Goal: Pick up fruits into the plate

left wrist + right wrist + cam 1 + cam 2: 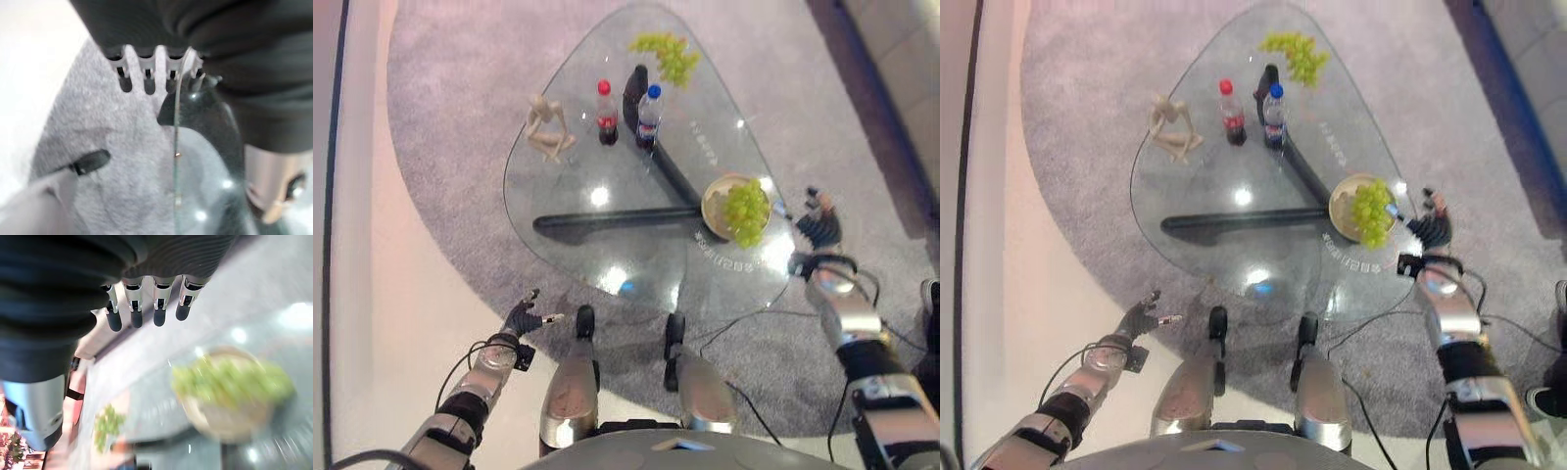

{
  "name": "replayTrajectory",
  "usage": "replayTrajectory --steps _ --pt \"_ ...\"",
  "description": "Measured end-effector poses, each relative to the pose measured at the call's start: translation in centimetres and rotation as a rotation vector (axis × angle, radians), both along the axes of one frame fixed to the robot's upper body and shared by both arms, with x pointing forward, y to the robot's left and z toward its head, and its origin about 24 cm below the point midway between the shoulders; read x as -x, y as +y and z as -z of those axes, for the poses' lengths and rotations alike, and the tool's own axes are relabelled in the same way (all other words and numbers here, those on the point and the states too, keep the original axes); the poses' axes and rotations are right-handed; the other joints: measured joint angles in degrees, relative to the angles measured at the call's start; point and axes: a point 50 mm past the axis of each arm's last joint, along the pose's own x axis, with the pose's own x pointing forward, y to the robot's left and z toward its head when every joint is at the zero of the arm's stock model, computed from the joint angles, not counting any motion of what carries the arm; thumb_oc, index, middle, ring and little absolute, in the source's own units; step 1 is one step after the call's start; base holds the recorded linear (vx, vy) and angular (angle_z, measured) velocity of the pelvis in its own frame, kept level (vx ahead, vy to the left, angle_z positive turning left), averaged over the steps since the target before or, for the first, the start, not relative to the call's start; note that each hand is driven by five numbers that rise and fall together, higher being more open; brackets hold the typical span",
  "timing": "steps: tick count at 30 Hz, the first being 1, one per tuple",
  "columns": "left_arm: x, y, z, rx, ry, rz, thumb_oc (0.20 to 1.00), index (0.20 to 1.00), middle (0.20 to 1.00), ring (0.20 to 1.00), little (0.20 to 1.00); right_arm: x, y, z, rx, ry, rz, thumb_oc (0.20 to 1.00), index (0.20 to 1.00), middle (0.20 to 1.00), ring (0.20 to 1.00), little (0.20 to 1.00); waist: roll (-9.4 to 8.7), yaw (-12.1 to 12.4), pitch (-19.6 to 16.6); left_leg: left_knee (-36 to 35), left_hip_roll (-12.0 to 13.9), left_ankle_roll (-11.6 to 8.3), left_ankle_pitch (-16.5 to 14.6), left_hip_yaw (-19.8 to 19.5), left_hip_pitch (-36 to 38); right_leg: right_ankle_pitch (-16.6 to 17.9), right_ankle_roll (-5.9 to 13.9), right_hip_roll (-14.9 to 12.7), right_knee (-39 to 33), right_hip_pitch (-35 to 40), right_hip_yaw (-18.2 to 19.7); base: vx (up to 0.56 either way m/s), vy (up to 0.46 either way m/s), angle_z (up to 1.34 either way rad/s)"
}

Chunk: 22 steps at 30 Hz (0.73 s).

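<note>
A tan plate (708, 203) sits near the right edge of the glass table (607, 245) and holds a bunch of green grapes (744, 211). A second bunch of green grapes (668, 54) lies on the glass at the far end. My right hand (819, 225) hovers just right of the plate, past the table's rim, open and holding nothing. Its straight fingers (157, 308) point forward, past the plate (220, 423). My left hand (522, 316) hangs low at the near left, off the table, open and holding nothing. The table's glass edge (176, 147) runs close by it.
A wooden mannequin figure (548, 127), a red-capped cola bottle (606, 115) and a blue-capped bottle (649, 117) stand on the far half of the table. Dark table legs (617, 220) show through the glass. A grey carpet (450, 147) lies underneath.
</note>
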Motion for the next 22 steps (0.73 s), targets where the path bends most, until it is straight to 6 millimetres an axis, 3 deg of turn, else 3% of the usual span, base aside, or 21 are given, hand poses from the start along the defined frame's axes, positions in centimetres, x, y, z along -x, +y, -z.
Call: replayTrajectory --steps 1,2,3,4,10,15,22 --pt "1.7 -0.1 1.1 0.031 0.051 -0.034 1.000 1.000 1.000 1.000 1.000 1.7 1.0 2.8 -0.071 0.084 -0.021 1.000 1.000 1.000 1.000 1.000 -0.19 0.01 -3.01 -0.94 -0.06 0.03 -0.29 0.02 1.29 -0.14 0.19 0.00 -1.15 1.49 -0.33 0.14 0.028 0.10" --pt "2.6 -0.1 1.6 0.040 0.079 -0.049 1.000 1.000 1.000 1.000 1.000 2.8 1.5 4.3 -0.112 0.132 -0.022 1.000 1.000 1.000 1.000 1.000 -0.29 -0.01 -4.38 -1.47 -0.07 0.02 -0.33 0.00 2.04 -0.16 0.22 0.02 -1.72 2.29 -0.48 0.08 0.013 0.04" --pt "2.6 -0.1 1.6 0.040 0.079 -0.049 1.000 1.000 1.000 1.000 1.000 2.8 1.5 4.3 -0.112 0.132 -0.022 1.000 1.000 1.000 1.000 1.000 -0.29 -0.01 -4.38 -1.47 -0.07 0.02 -0.33 0.00 2.04 -0.16 0.22 0.02 -1.72 2.29 -0.48 0.01 0.005 0.03" --pt "4.8 0.1 2.8 0.064 0.146 -0.111 1.000 1.000 1.000 1.000 1.000 5.7 2.9 8.0 -0.236 0.266 -0.010 1.000 1.000 1.000 1.000 1.000 -0.66 0.01 -7.91 -2.05 -0.10 -0.09 -0.85 0.04 3.75 -0.31 0.41 0.09 -3.00 4.35 -0.65 0.05 0.034 0.01" --pt "8.5 0.5 4.4 0.084 0.265 -0.193 1.000 1.000 1.000 1.000 1.000 12.0 4.7 13.7 -0.450 0.506 0.034 1.000 1.000 1.000 1.000 1.000 -0.88 0.11 -12.54 -2.30 -0.17 0.02 -1.40 -0.10 5.34 -0.43 0.54 0.10 -4.47 7.06 -0.86 0.05 0.060 0.02" --pt "10.9 -0.4 5.6 0.130 0.367 -0.210 1.000 1.000 1.000 1.000 1.000 17.6 5.5 16.4 -0.513 0.713 0.035 1.000 1.000 1.000 1.000 1.000 0.40 -0.08 -15.09 -2.35 -0.25 0.25 -1.57 0.06 6.06 -0.46 0.50 -0.04 -4.48 7.63 -0.80 -0.01 0.079 -0.02" --pt "13.0 -1.1 6.3 0.169 0.448 -0.246 1.000 1.000 1.000 1.000 1.000 20.5 4.8 17.1 -0.450 0.860 0.019 1.000 1.000 1.000 1.000 1.000 1.89 -1.49 -16.91 -2.38 0.01 0.63 -1.82 0.36 6.85 -0.58 0.28 0.07 -4.51 8.16 -0.64 -0.01 0.031 -0.02"
